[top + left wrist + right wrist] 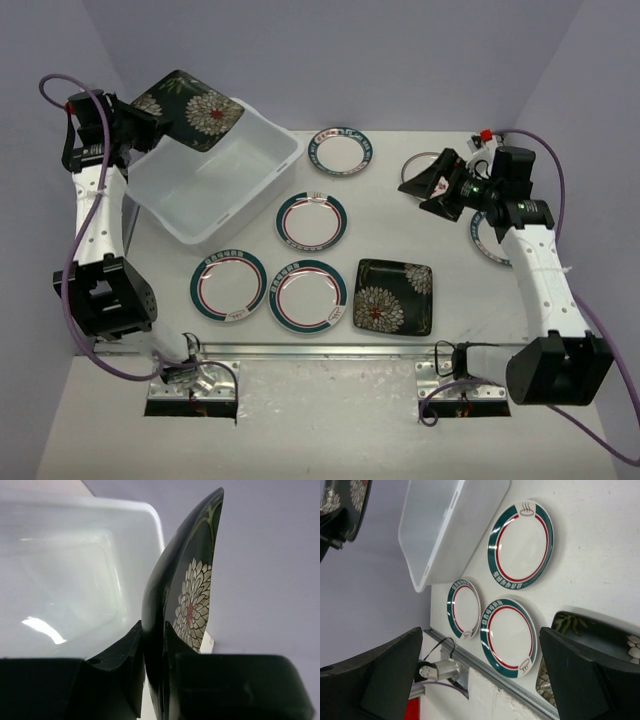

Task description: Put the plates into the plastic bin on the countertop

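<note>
Right arm (535, 260) is covering most of a ringed plate (481, 240) at 3 o'clock. Red object (487, 134) at 1 o'clock is reading too small to identify. Left wrist view: held black plate (190, 580) is running off-frame at 6 o'clock, its lower edge hiding between fingers (122, 665).

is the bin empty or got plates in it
Empty: the bin shows a bare floor; the left gripper holds the black plate over its rim.

Black flowered plate (195, 110); teal-and-red-ringed plates (312, 221); seemingly translucent bin (205, 185).
</note>
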